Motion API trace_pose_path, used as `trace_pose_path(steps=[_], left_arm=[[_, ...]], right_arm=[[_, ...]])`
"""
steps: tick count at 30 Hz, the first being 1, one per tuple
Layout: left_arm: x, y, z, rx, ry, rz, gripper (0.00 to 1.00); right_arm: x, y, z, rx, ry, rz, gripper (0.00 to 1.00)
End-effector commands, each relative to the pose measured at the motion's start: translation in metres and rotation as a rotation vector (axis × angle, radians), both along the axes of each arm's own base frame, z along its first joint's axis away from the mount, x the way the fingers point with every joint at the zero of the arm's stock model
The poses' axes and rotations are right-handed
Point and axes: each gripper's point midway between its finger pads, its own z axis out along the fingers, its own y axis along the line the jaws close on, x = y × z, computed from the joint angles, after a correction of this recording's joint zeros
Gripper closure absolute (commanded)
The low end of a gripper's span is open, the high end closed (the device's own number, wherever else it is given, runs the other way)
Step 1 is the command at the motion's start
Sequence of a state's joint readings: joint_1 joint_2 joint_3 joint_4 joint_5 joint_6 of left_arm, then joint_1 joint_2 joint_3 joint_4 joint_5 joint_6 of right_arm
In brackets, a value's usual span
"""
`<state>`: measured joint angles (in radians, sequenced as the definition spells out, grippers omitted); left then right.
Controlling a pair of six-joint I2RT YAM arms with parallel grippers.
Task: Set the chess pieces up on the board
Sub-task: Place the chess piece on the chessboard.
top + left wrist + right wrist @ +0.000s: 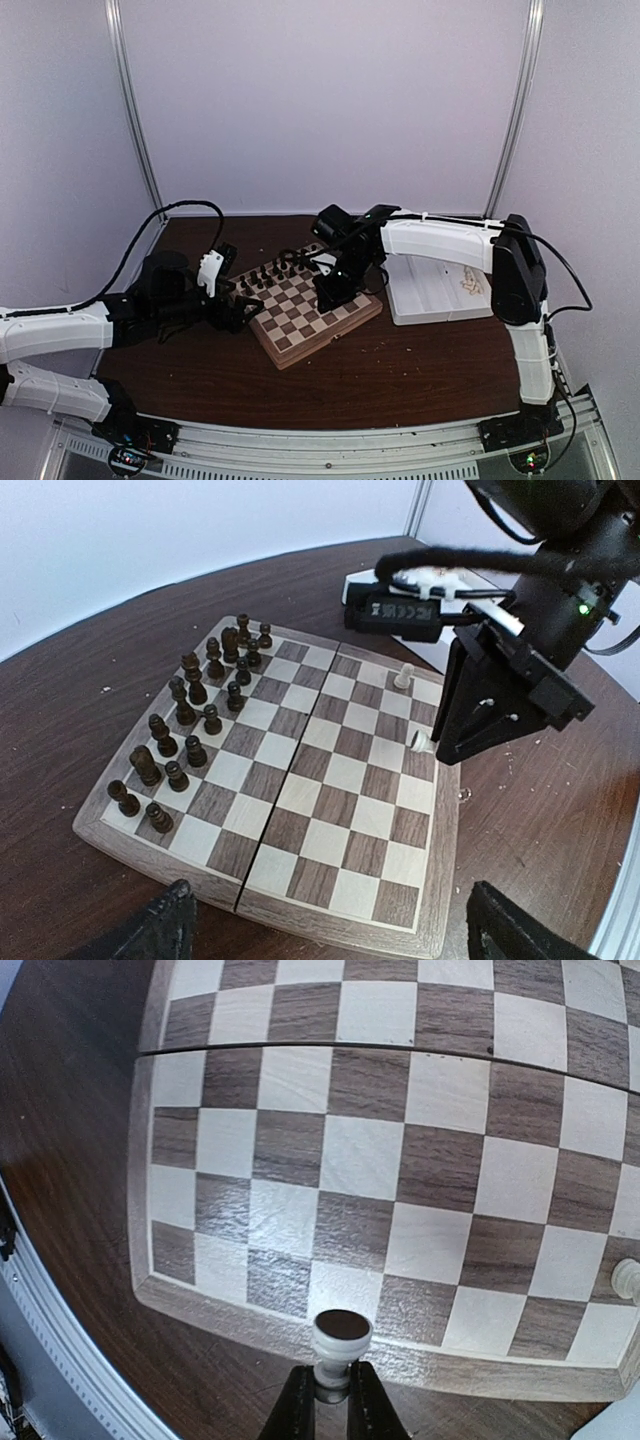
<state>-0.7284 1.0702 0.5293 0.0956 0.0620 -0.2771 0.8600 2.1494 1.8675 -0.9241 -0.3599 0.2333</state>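
Observation:
The board point(310, 310) lies at mid-table, with dark brown-black figures point(190, 725) in rows on its far-left side. My right gripper point(333, 1385) is shut on a cream-white chess piece point(341, 1343), which is tipped so its dark base faces the camera, above the board's right rim. In the left wrist view this piece point(422, 743) sticks out of the right gripper point(437, 746) over the rim squares. Another white piece point(403, 676) stands on the board nearby and also shows in the right wrist view point(627, 1280). My left gripper point(340, 935) is open and empty, just off the board's near-left edge.
A white rectangular tray point(440, 290) lies right of the board, with something pale in its far right corner. The right arm reaches over the board's right side. Small crumbs dot the dark wooden table point(400, 370). White walls enclose the back and sides.

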Motion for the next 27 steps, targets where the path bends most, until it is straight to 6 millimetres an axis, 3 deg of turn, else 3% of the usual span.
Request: trace_pose_path(steps=[1, 11, 14, 22, 27], left_arm=[[0.004, 0.001, 0.006, 0.001, -0.045, 0.013, 0.06], [0.005, 0.005, 0.002, 0.022, -0.025, 0.032, 0.05], [0.005, 0.005, 0.001, 0.024, -0.023, 0.032, 0.05], [0.005, 0.003, -0.001, 0.022, -0.010, 0.029, 0.05], [0.004, 0.004, -0.001, 0.025, -0.007, 0.029, 0.05]], right_arm=[[0.019, 0.001, -0.015, -0.073, -0.076, -0.054, 0.90], [0.036, 0.009, -0.032, -0.080, -0.122, -0.102, 0.85], [0.035, 0.011, -0.032, -0.075, -0.121, -0.101, 0.79], [0.037, 0.015, -0.029, -0.055, -0.125, -0.100, 0.77], [0.039, 0.015, -0.026, -0.054, -0.138, -0.111, 0.70]])
